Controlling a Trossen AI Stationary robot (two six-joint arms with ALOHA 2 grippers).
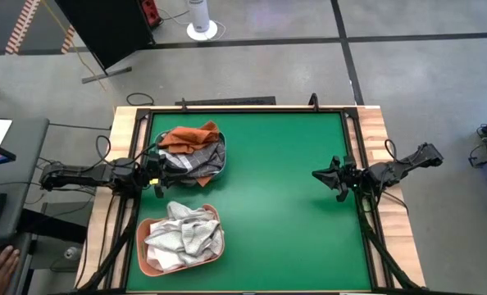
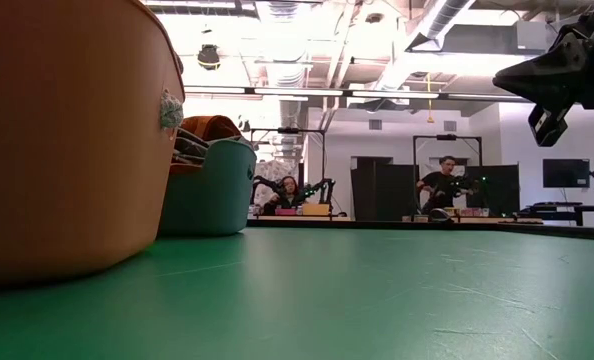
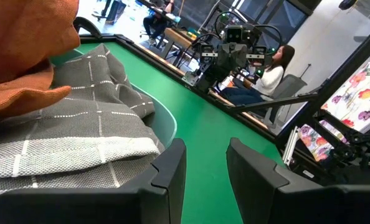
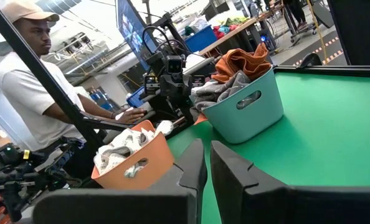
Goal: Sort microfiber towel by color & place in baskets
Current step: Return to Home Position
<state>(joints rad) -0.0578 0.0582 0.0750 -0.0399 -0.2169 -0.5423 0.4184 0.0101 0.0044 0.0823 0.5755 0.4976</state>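
Green-topped counter (image 1: 293, 229) carrying a teal plastic tub (image 4: 247, 115) heaped with rust-orange and grey grid microfiber cloths (image 1: 193, 150) and a salmon plastic tub (image 4: 141, 165) of pale cloths (image 1: 186, 238), left gripper (image 3: 205, 152) just beside the teal tub with empty fingers (image 3: 169, 177) slightly apart, right gripper (image 4: 207, 149) well apart from both tubs, its fingers (image 4: 191, 165) nearly together.

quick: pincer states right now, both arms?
Left pincer: open, empty, beside the teal basket.
Right pincer: shut but for a sliver, empty, above the table at its right side.
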